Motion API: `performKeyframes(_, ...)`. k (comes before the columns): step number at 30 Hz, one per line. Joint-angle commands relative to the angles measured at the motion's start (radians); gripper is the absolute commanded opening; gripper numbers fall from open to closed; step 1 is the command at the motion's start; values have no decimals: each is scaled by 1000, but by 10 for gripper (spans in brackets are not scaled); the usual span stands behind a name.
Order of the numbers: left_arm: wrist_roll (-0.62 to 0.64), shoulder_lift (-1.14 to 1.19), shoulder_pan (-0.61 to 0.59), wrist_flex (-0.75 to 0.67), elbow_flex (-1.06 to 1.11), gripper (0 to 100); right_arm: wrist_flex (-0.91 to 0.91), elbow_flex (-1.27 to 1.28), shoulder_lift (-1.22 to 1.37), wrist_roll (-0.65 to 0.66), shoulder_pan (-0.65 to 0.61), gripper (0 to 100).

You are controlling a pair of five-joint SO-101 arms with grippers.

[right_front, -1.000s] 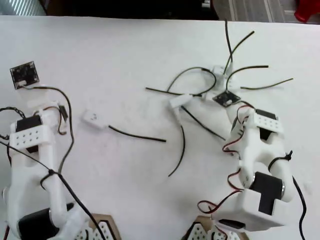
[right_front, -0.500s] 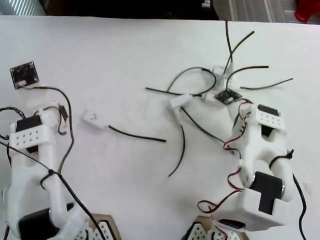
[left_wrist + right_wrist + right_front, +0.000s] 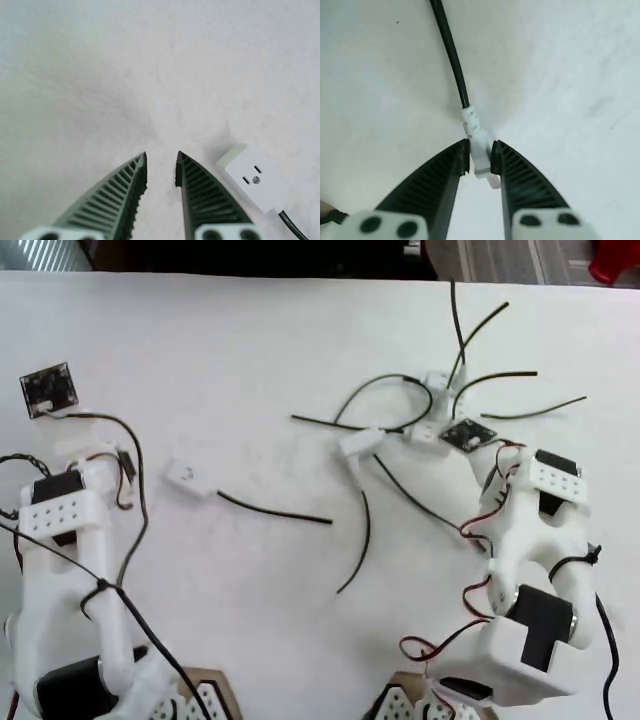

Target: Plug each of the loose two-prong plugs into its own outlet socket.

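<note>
Clamping a plug (image 3: 480, 145) by its body, the right jaws are leaving its cord (image 3: 451, 55) trailing over the surface (image 3: 560, 60), likely ready for carrying; the left jaws are resting released, empty, just beside a socket (image 3: 252, 177), probably to steady it.

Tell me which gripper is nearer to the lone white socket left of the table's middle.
Left. The left gripper is just beside the socket, apart from it; the right gripper is across the table, shut on a plug.
</note>
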Motion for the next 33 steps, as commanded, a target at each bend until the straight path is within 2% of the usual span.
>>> performKeyframes(1,9,-42,8,-18,-5,110,10,-17,-2,12,21,70)
performKeyframes(17,9,-42,8,-18,-3,110,10,-23,-4,14,25,72)
performKeyframes(21,9,-42,8,-18,-3,110,10,-23,-4,14,25,123)
performKeyframes(33,9,-42,8,-18,-3,110,8,-18,-2,63,42,95)
